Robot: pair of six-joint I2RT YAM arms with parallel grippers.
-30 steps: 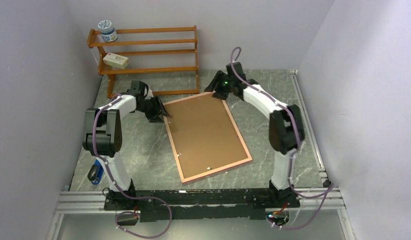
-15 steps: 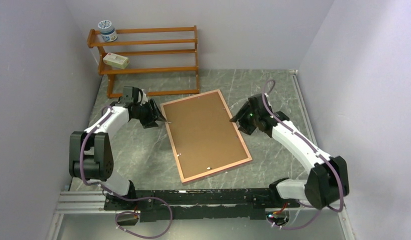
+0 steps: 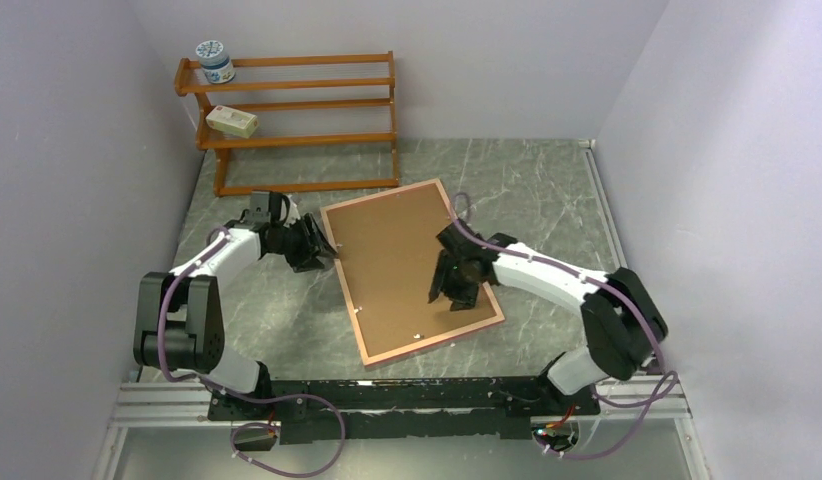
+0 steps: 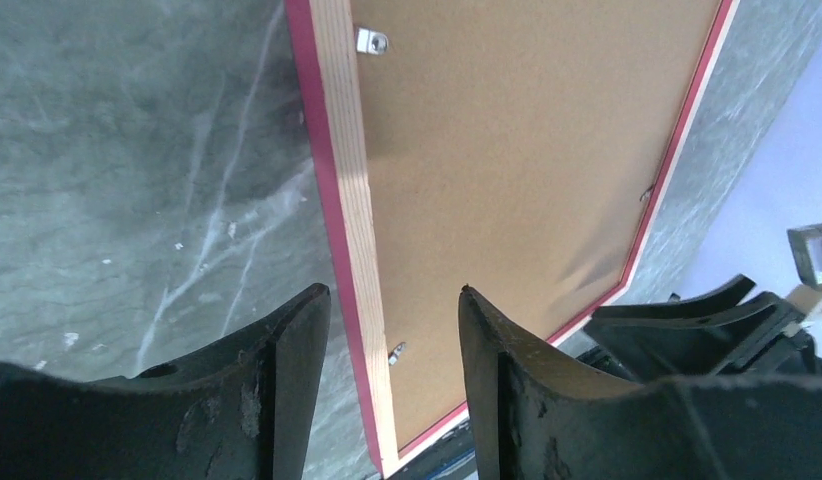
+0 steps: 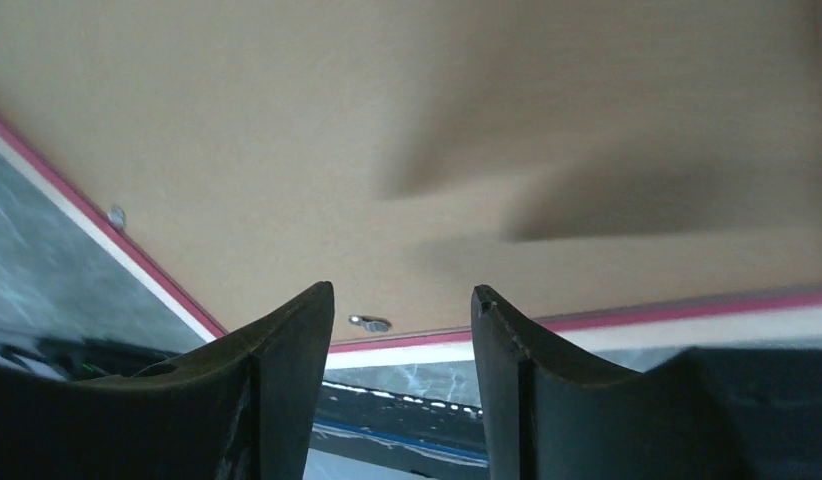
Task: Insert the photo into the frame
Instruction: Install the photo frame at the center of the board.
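The frame (image 3: 437, 343) lies face down on the marble table, a pink rim around its brown backing sheet (image 3: 392, 265). The photo is hidden or out of view. My left gripper (image 3: 327, 250) is at the frame's left edge near the far corner. It is open, and in the left wrist view its fingers (image 4: 394, 292) straddle the pale wooden rim (image 4: 342, 150). My right gripper (image 3: 445, 298) hovers open over the backing's near right part. In the right wrist view its fingers (image 5: 402, 290) point at a metal clip (image 5: 370, 322) by the near rim (image 5: 687, 325). Neither holds anything.
A wooden slatted rack (image 3: 297, 110) stands at the back left, with a jar (image 3: 214, 60) on its top shelf and a small box (image 3: 232, 121) on the shelf below. Walls close in on both sides. The arms' base rail (image 3: 407, 395) runs along the near edge.
My right arm swung from the frame's far right corner down and in over the backing's near right part. The left gripper shifted slightly along the left edge. The frame has not moved.
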